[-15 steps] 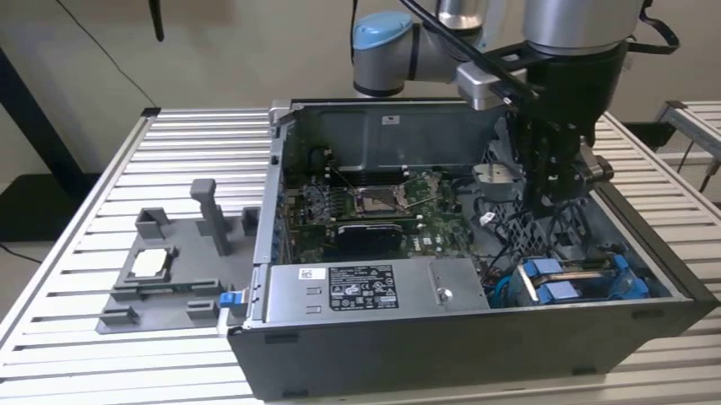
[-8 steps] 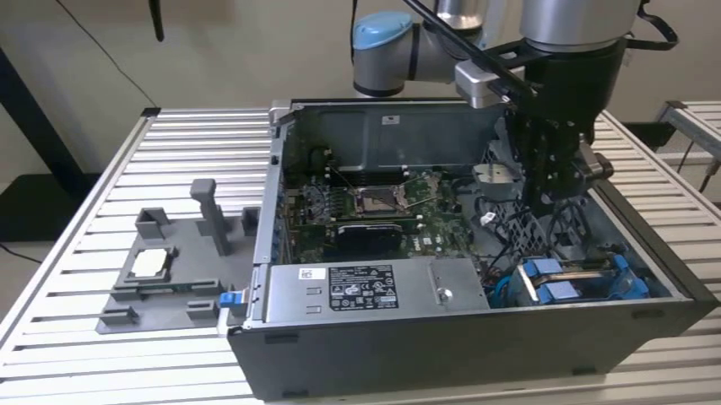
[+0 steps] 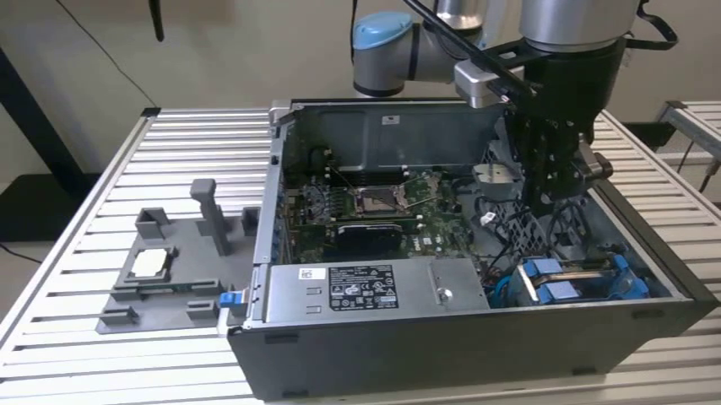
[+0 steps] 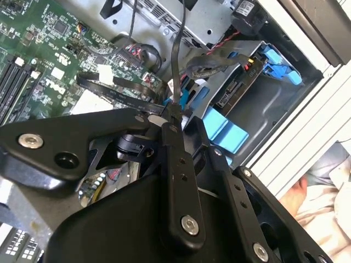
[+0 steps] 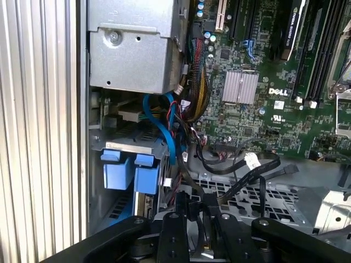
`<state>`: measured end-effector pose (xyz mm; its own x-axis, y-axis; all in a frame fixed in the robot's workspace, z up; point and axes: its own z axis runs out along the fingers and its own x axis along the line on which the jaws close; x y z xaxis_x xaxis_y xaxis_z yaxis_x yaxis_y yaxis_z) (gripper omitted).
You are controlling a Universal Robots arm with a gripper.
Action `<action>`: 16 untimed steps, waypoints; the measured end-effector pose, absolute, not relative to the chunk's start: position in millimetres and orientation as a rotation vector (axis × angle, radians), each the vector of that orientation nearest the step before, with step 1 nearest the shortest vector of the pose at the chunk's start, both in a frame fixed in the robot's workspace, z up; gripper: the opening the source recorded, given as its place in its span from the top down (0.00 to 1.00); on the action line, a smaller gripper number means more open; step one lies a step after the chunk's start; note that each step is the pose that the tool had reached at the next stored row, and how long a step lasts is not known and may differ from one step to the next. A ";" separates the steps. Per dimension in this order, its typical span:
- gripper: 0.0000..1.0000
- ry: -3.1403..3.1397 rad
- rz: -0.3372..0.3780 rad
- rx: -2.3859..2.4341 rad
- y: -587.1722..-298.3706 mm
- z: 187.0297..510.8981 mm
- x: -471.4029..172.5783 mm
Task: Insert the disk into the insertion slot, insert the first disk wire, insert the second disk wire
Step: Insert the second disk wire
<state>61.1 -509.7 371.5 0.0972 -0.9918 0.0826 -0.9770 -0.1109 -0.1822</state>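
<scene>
The computer case (image 3: 451, 346) lies open on the slatted metal counter (image 3: 192, 152), and the arm reaches down into the end of it on the exterior view's right. The disk (image 3: 552, 287) sits inside the insertion slot (image 4: 263, 109) of the grey drive cage in the case's near corner. The twin blue tabs of its carrier face outward and show in both wrist views (image 4: 225, 129) (image 5: 131, 174). The claw (image 3: 549, 202) hangs inside the case just beside that cage, above the perforated metal floor. In the second wrist view the claw (image 4: 181, 118) is partly open around a black wire (image 4: 176, 66), which rises from the fingertips toward the cage. The first wrist view shows the claw (image 5: 200, 211) near the blue tabs, with loose cables beyond. The green motherboard (image 3: 383, 198) fills the middle of the case. A grey fixture (image 3: 169, 278) stands on the counter right beside the case, at the exterior view's left.
</scene>
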 end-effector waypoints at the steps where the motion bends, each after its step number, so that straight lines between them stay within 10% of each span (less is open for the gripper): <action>1: 0.73 2.039 -0.282 -2.266 -509.7 371.5 61.1; 16: 0.84 2.042 -0.277 -2.269 -509.9 371.5 65.1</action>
<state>65.1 -509.9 371.5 0.0975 -0.9918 0.0824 -0.9779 -0.1109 -0.1771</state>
